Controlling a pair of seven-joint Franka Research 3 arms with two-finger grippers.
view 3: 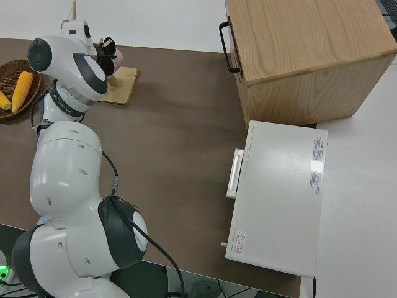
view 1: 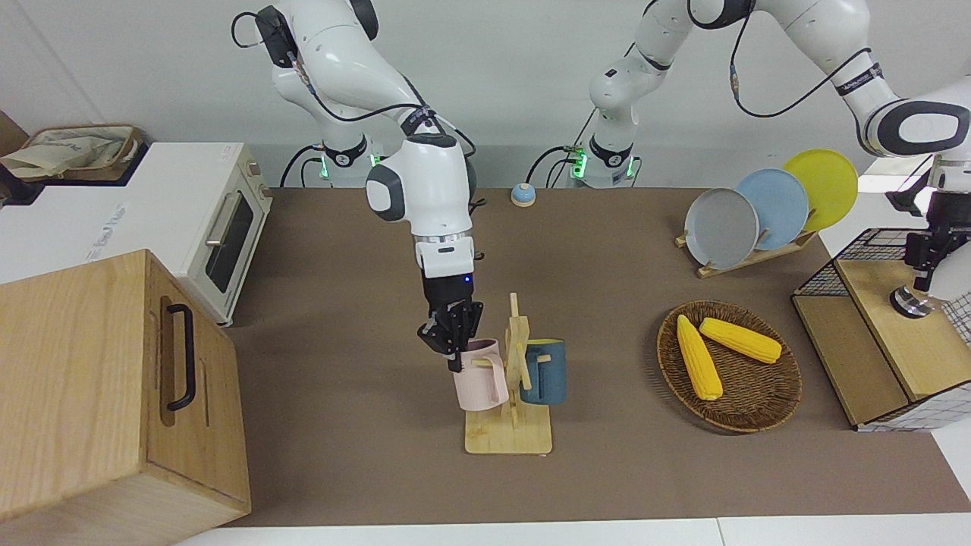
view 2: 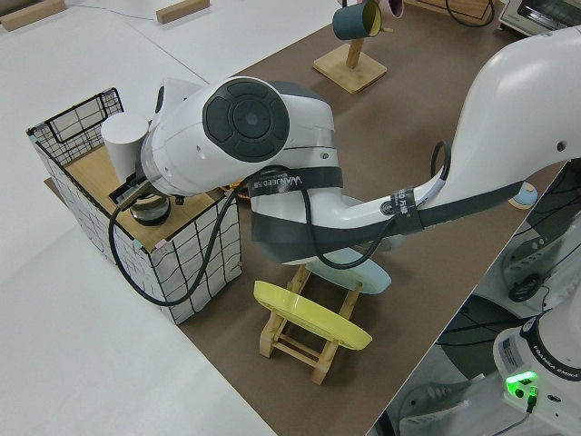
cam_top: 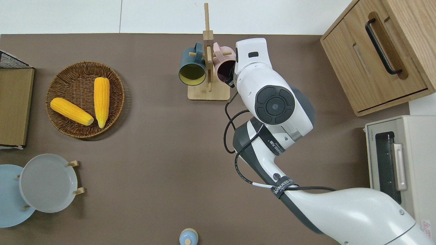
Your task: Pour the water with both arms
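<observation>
A pink mug (view 1: pixel 482 379) and a dark blue mug (view 1: pixel 545 375) hang on a wooden mug rack (view 1: pixel 508 438) near the table edge farthest from the robots. My right gripper (view 1: pixel 457 350) points down and is shut on the pink mug's rim, on the side toward the right arm's end. In the overhead view the right gripper (cam_top: pixel 232 76) shows only at the pink mug's (cam_top: pixel 222 51) mouth, under the wrist. My left gripper (view 1: pixel 924 262) points down at a silver round object (view 1: pixel 910 302) on the wooden shelf of a wire basket (view 1: pixel 872 250).
A wicker basket (view 1: pixel 758 409) with two corn cobs lies toward the left arm's end. A rack of three plates (view 1: pixel 747 220) stands nearer the robots. A wooden cabinet (view 1: pixel 114 387) and a toaster oven (view 1: pixel 220 227) fill the right arm's end. A small blue bell (view 1: pixel 522 195) sits near the bases.
</observation>
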